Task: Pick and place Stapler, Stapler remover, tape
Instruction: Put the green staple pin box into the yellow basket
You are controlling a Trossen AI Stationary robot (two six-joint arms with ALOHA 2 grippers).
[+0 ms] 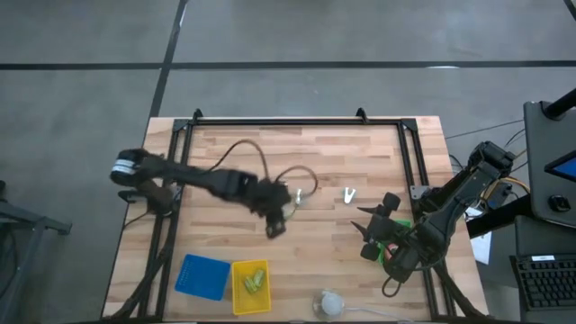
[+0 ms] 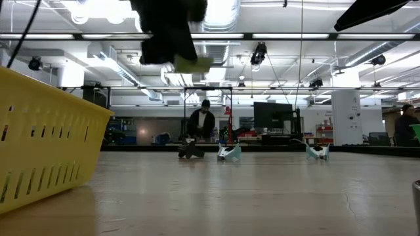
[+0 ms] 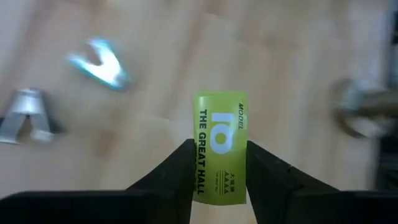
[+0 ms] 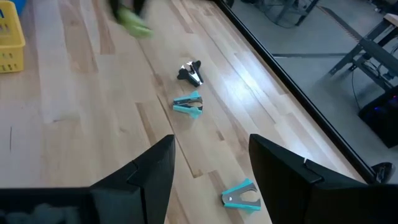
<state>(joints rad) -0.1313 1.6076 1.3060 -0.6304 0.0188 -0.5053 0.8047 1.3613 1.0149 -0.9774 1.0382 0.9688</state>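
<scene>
— Over the middle of the wooden bench (image 1: 315,162), what is that left gripper (image 3: 217,180) pinching?

— A small box of staples (image 3: 220,146), lime green and glossy, with dark lettering down its flat face. The two dark, wedge-shaped fingers (image 3: 177,171) press against its long sides, and the low view shows it lifted clear of the planks.

— And along the near edge?

— Towards the near left corner lies a flat blue square lid (image 1: 202,275), and just beside it a yellow plastic basket (image 1: 250,286), slotted along its walls, with something greenish inside. A rounded whitish object (image 1: 329,303) sits farther along the same edge; what it is I cannot tell.

— Any staple removers?

— Three claw-shaped ones lie on the boards beyond the bench's middle: a dark one with a metal jaw (image 4: 191,73), then a teal one (image 4: 188,104), and another teal one (image 4: 241,195) nearest the right arm.

— The right gripper (image 4: 211,180)?

— Near the right edge, its broad black fingers spread apart over the wood, a teal staple remover lying in view between them. I see no tape rolls.
</scene>
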